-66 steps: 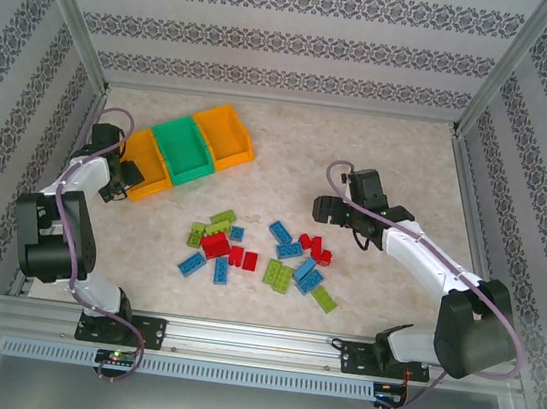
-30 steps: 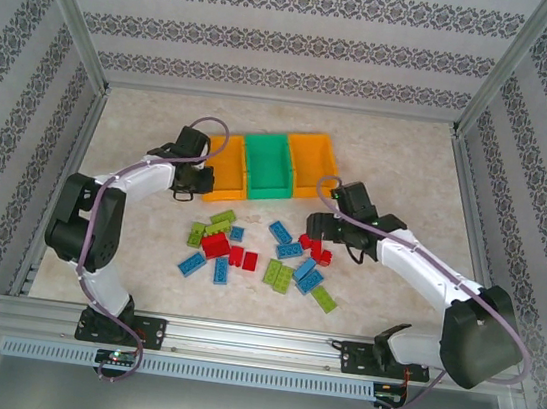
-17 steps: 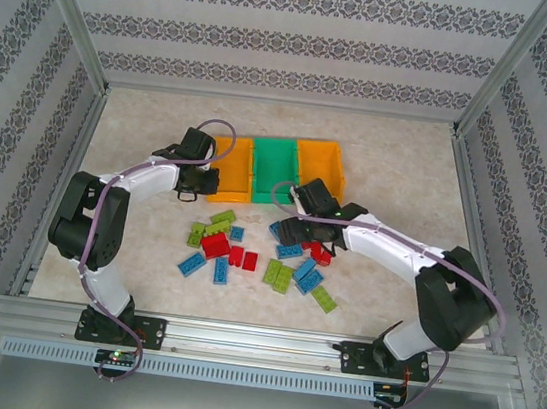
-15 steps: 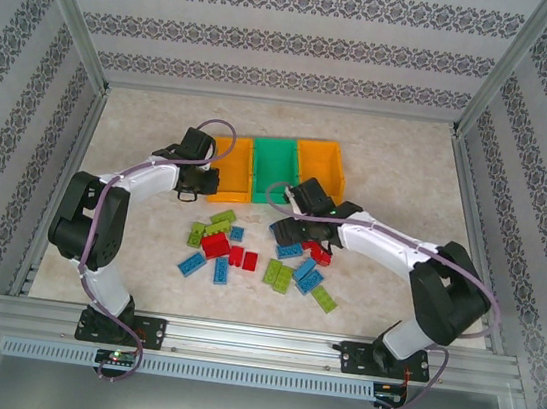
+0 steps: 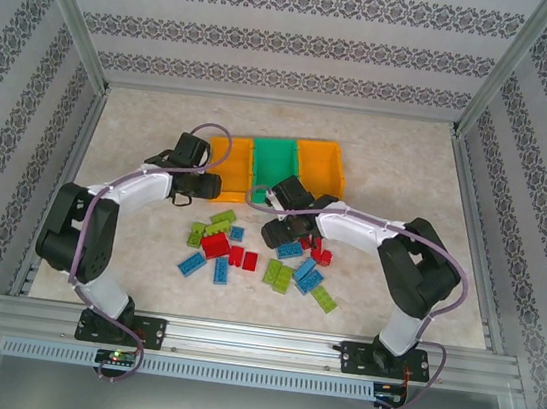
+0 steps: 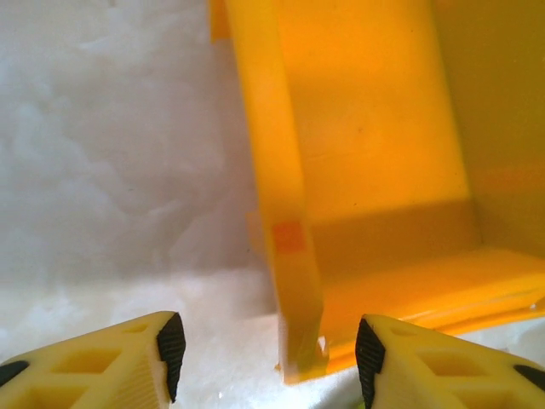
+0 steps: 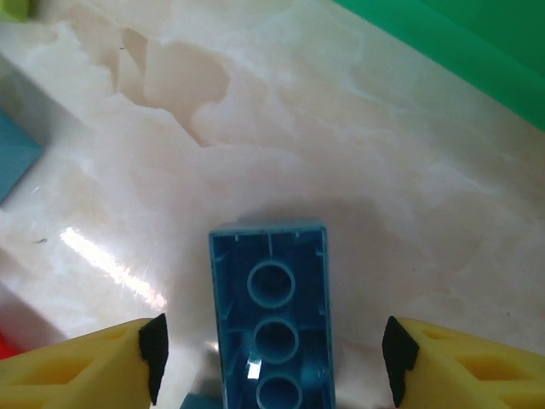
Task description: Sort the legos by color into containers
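Observation:
Three containers stand in a row: a left orange bin (image 5: 231, 162), a green bin (image 5: 277, 164) and a right orange bin (image 5: 321, 165). Red, blue and lime legos (image 5: 247, 254) lie scattered in front of them. My left gripper (image 5: 205, 187) is open at the left orange bin's near-left corner, and the bin wall (image 6: 294, 256) stands between its pads (image 6: 171, 351) without touching them. My right gripper (image 7: 272, 358) is open and low over the table, straddling an upside-down blue lego (image 7: 271, 311) that lies free between its fingers.
A second blue brick (image 7: 13, 153) and a lime one (image 7: 12, 7) lie left of the right gripper, with the green bin's wall (image 7: 477, 51) just beyond it. Patterned walls and metal posts ring the table (image 5: 399, 171).
The left gripper has opened, letting go of the orange bin wall after dragging the row of bins rightward. The right arm swung left and down over the blue lego, its jaws narrowing.

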### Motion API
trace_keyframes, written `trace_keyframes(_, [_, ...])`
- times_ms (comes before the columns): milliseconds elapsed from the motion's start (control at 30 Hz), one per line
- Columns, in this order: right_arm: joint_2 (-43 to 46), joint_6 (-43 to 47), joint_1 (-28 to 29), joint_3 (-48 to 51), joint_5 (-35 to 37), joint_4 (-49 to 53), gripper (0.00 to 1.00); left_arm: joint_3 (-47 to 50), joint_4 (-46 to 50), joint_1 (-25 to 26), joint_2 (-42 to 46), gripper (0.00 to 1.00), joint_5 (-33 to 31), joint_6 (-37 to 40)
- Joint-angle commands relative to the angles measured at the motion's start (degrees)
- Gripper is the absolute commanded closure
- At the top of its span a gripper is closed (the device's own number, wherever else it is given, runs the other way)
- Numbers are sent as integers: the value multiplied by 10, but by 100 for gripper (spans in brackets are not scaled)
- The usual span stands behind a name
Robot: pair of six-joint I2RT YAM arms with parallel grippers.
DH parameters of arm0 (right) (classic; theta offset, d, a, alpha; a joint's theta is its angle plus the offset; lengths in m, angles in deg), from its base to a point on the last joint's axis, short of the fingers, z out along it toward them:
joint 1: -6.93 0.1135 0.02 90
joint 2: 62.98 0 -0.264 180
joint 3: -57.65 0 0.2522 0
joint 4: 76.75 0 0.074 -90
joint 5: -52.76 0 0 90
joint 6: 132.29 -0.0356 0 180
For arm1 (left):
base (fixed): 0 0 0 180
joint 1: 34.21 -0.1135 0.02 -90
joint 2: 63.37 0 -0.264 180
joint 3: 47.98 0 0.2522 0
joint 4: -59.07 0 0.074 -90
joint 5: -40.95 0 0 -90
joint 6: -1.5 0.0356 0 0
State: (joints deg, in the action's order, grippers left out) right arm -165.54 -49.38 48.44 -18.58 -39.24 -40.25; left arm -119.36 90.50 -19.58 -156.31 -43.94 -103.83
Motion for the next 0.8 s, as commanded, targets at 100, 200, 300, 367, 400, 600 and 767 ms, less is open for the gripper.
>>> trace_keyframes(100, [-36,11,3,-25,3,1,38,36,-31,7,56,38,-46,-14])
trace_keyframes(200, [-36,10,4,-25,2,-2,47,41,-22,7,65,37,-53,-11])
trace_keyframes(300, [-32,10,4,-24,9,-1,60,47,-21,6,71,37,-59,-13])
trace_keyframes(367, [-21,9,4,-20,17,-2,65,50,-24,6,76,37,-59,-16])
trace_keyframes(400, [-11,7,4,-17,19,-5,66,52,-24,7,77,37,-59,-18])
trace_keyframes(600, [50,0,1,-16,28,-16,73,61,-30,7,81,37,-62,-21])
trace_keyframes(767, [76,-26,-24,-38,7,-36,73,63,-22,6,90,37,-66,-15])
